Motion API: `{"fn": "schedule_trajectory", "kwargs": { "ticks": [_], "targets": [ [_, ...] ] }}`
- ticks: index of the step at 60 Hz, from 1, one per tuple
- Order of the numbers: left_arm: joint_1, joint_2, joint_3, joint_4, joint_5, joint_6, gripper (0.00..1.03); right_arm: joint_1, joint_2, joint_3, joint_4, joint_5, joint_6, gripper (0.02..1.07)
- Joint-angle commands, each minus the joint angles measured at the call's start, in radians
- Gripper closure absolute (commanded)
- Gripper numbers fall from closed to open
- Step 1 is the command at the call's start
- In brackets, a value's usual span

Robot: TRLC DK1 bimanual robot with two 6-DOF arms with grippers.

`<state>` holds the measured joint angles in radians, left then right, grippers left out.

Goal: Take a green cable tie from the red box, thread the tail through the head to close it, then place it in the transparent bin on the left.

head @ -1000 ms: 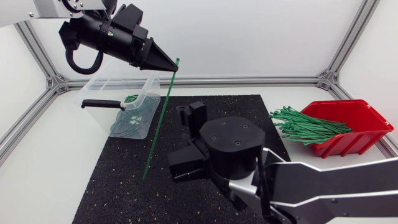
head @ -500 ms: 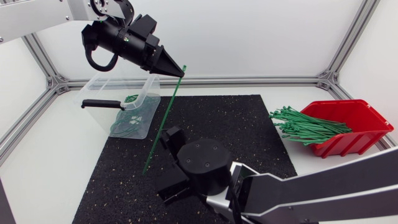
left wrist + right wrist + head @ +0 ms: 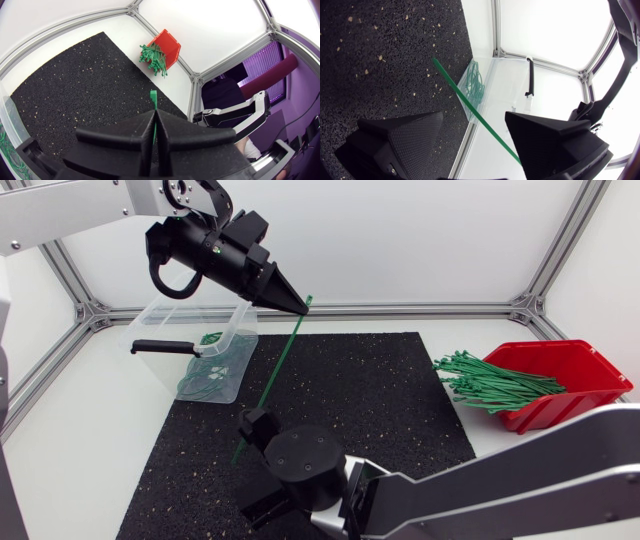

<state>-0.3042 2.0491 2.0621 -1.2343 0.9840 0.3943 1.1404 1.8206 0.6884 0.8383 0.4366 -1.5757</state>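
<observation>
Where the head view looks down on the table, the left gripper [image 3: 297, 306] hangs above the far edge of the black speckled mat [image 3: 380, 395], its fingers pinched together on the head end of a green cable tie [image 3: 275, 375]. The tie slants down from there, straight and unclosed, with its tail low over the mat beside the right gripper [image 3: 250, 463], whose fingers stand wide apart. The transparent bin [image 3: 165, 330] sits at the mat's far left corner with looped green ties [image 3: 212, 375] inside. The red box [image 3: 575, 375] rests well to the right, a bundle of green ties [image 3: 490, 383] spilling over its rim.

In the left wrist view, the left gripper [image 3: 155, 125] is clamped on the cable tie [image 3: 153, 96], only the head poking out past the fingertips. The red box [image 3: 169, 44] lies far ahead across the mat [image 3: 75, 95].

In the right wrist view, the right gripper [image 3: 474, 120] is spread wide, and the cable tie [image 3: 460, 92] crosses the gap between its fingers at a slant. Ahead stands the transparent bin [image 3: 507, 75] with its black handle [image 3: 531, 75] and the looped ties [image 3: 476, 82].
</observation>
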Motion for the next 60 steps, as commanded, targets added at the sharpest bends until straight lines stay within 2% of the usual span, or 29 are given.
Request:
{"fn": "schedule_trajectory", "kwargs": {
  "ticks": [1,5,13,18,35,60],
  "targets": [
    [-0.004,0.028,0.033,-0.021,0.01,0.029,1.0,0.021,0.017,0.011,0.042,-0.009,-0.029,0.37],
    [-0.003,0.029,0.029,-0.022,0.01,0.032,1.0,0.024,0.02,0.011,0.053,-0.015,-0.03,0.47],
    [0.005,0.029,0.021,-0.027,0.01,0.04,1.0,0.024,0.023,0.003,0.061,-0.024,-0.033,0.48],
    [0.008,0.029,0.015,-0.028,0.01,0.044,1.0,0.033,0.031,-0.007,0.082,-0.033,-0.033,0.58],
    [-0.001,0.029,0.009,-0.027,0.013,0.049,1.0,0.036,0.063,-0.02,0.139,-0.064,-0.041,0.62],
    [0.017,0.003,-0.023,-0.013,0.002,0.049,1.0,-0.021,0.031,-0.063,0.14,-0.113,-0.066,0.62]
  ]
}}
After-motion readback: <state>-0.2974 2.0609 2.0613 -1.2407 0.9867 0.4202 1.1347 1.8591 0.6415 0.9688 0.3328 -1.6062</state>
